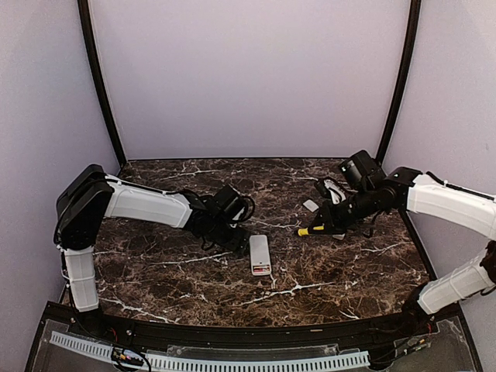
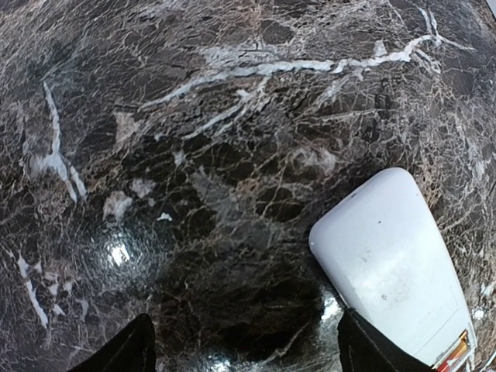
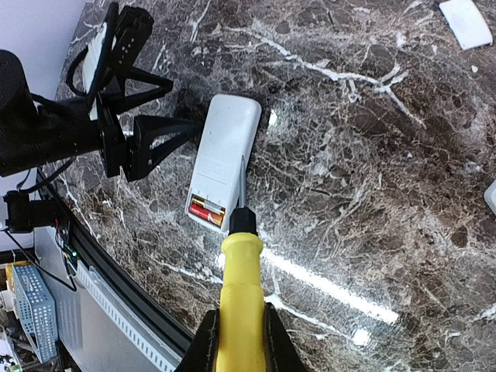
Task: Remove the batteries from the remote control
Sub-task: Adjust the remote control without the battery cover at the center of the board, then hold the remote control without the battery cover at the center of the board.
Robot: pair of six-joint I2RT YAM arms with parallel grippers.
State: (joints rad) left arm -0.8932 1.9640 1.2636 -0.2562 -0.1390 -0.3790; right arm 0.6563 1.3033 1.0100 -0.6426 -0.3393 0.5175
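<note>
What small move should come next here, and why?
Probably move the right gripper in so the tip of the screwdriver reaches the red batteries and levers one up. The remote lies back-up with its compartment uncovered, cells seated, and the tip points their way without touching. The left gripper, jaws open, sits at the remote's far end.

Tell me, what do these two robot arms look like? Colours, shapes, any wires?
The left arm and right arm both have smooth white tube-like shells linked by chunky black joints. Loose black cables loop beside the left wrist. The left end effector and right end effector are black and two-pronged. No markings are legible.
</note>
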